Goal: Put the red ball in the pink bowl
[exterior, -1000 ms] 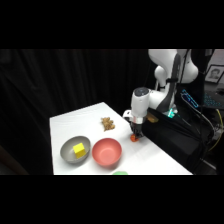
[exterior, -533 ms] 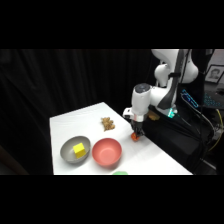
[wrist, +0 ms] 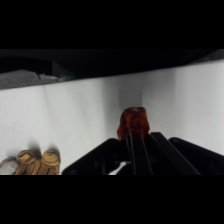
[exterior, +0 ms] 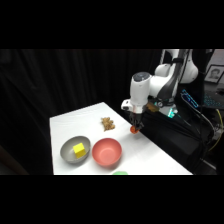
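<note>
Ball (exterior: 134, 129) sits at the tip of the tool (exterior: 135, 126), right of centre in the side view, and the wrist view shows the red ball poking out just past the two dark fingers (wrist: 131, 145) with what looks like the fingers pressed in on it, so I'd call that pinching the ball. It's off the desk (exterior: 150, 155), not resting on it.

Pink bowl (exterior: 106, 151) is down and to the left of the ball in the side view, near but not touching, with the grey bowl (exterior: 75, 149) and its yellow cube (exterior: 79, 149) just beside it further left. Crumbly tan lump (exterior: 107, 123) sits up left of the ball.

My take on doing this bit well: lift straight up enough to clear the pink rim, carry it lower left, stop over the middle of the bowl, then let go low so it doesn't bounce out.
</note>
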Motion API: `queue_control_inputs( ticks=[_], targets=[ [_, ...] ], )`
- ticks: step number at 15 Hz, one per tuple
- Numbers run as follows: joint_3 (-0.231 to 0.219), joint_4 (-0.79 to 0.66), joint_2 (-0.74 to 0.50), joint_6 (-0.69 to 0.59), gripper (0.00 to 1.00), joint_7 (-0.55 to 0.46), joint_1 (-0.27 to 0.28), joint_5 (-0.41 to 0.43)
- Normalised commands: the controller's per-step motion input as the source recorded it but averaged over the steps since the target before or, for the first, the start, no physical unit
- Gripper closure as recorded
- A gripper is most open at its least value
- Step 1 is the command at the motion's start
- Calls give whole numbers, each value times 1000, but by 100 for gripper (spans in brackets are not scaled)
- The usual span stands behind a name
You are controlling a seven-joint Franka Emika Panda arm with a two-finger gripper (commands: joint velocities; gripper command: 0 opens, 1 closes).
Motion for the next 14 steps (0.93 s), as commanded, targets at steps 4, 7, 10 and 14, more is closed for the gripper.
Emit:
queue_control_inputs(
  ticks=[4, 7, 10, 14],
  targets=[
    [187, -9, -414, -360, 98, -80, -199, -34],
    [155, 8, -380, -330, 98, -127, -156, 19],
    [129, 44, -306, -296, 98, -152, -134, 42],
    [91, 179, -88, -227, 98, -185, -131, 64]
  ],
)
